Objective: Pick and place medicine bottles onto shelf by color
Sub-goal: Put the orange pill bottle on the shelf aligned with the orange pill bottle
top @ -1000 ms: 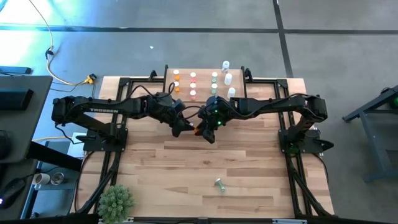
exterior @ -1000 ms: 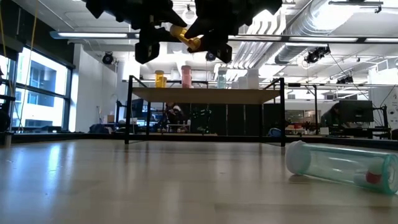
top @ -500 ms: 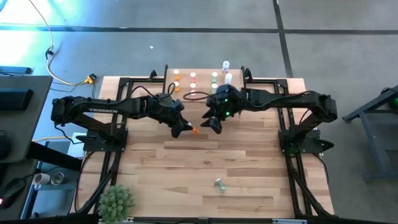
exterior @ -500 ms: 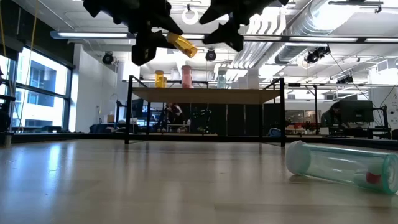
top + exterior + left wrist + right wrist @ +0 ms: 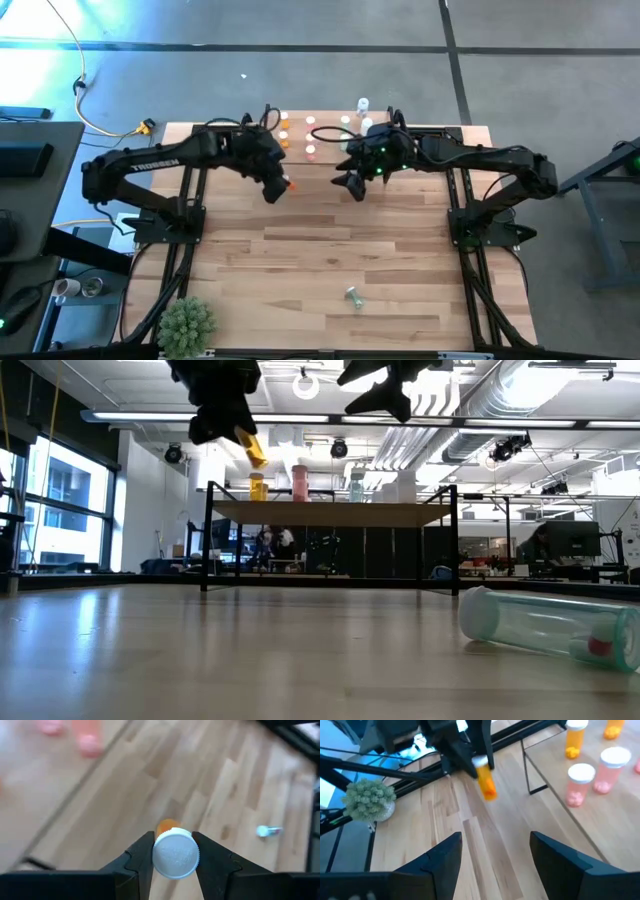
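**Orange bottle carried by the left arm toward the shelf: risks at the placing stage**

The left gripper (image 5: 172,851) pinches an orange bottle (image 5: 173,851) by its white cap, with the orange body sticking out past the fingers. In the high view the bottle (image 5: 288,184) hangs above the table (image 5: 300,270), just near of the shelf (image 5: 330,137) and toward its left end. The right gripper (image 5: 495,851) is partly open and holds nothing; in the high view it hovers (image 5: 352,184) just right of the left one, near the shelf's front edge.

Bottles already stand on the shelf in rows: orange (image 5: 575,739) at the left end, pink (image 5: 580,784) beside them. One clear bottle (image 5: 354,296) lies on its side on the near part of the table, well apart from both arms. A small green plant (image 5: 186,322) sits at the near left corner.

Probable faults:
- The grip is on the cap alone, so the bottle may swivel or slip and fall to the table.
- The bottle hangs tilted; set down that way it would likely topple on release.
- The rows are crowded, so the fingers or the carried bottle could knock standing bottles over.
- The two grippers are close, so a sideways sweep could make them collide.
- A low approach could strike the shelf edge.
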Available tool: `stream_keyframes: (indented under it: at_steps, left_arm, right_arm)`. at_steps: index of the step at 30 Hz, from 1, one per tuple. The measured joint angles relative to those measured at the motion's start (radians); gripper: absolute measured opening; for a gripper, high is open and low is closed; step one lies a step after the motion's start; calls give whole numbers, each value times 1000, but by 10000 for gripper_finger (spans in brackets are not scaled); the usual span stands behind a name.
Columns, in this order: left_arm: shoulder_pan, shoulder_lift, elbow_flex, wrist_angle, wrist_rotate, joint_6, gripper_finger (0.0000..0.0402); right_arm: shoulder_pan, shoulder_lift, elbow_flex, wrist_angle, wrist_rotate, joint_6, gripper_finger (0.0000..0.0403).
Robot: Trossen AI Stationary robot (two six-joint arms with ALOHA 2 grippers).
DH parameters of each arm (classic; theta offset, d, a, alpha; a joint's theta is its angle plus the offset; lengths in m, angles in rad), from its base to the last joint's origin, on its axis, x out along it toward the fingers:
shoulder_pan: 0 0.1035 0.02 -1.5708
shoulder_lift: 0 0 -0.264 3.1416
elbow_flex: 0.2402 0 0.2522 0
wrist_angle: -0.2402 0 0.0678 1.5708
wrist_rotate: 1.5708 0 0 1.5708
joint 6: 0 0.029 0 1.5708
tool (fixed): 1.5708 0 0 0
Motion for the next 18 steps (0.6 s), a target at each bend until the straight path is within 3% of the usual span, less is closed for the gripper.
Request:
stream_keyframes:
  at_steps: [11, 18]
  left_arm:
    - [118, 0, 191, -245, -104, 127, 113]
    - [160, 0, 279, -334, -150, 160, 113]
  right_arm:
    - [-20, -5, 0, -6, 37, 11, 225]
    - [-72, -5, 0, -6, 108, 104, 225]
